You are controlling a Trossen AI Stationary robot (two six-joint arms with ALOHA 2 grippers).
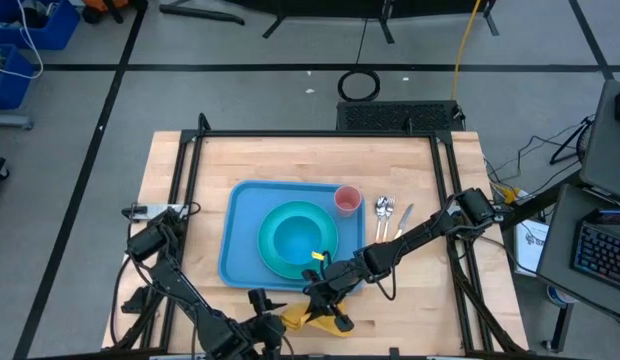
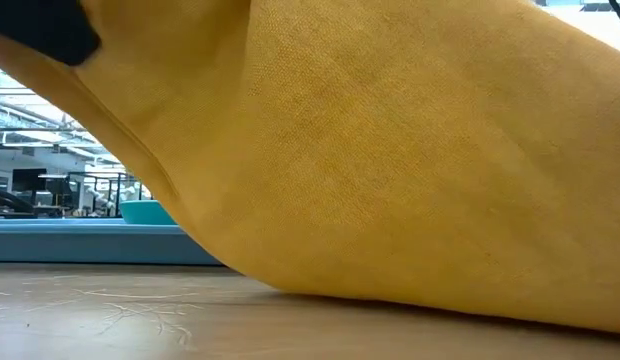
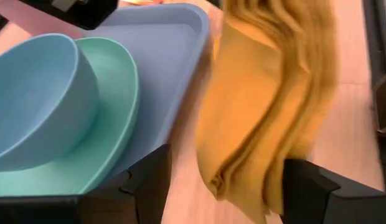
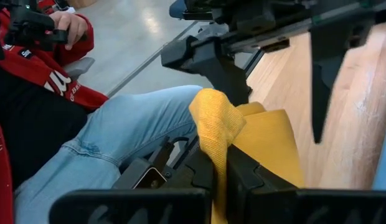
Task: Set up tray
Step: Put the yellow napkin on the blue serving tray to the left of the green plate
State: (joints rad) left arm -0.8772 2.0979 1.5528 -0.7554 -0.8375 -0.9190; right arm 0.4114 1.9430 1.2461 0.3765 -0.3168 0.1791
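On a wooden table [image 1: 410, 180], the light-blue tray [image 1: 240, 215] lies near the centre, carrying a teal plate [image 1: 275, 255] with a blue bowl [image 1: 295, 238] on it and a pink cup [image 1: 348, 200] in its far right corner. Just off the tray's near edge, the right gripper [image 4: 219, 163] is clamped on a yellow-orange napkin [image 4: 268, 146], lifting a fold of the cloth. The left gripper [image 3: 227, 180], beside it at the table's near edge, has its fingers spread apart on either side of the hanging napkin, the tray just beyond. Cutlery [image 1: 388, 215] lies right of the tray.
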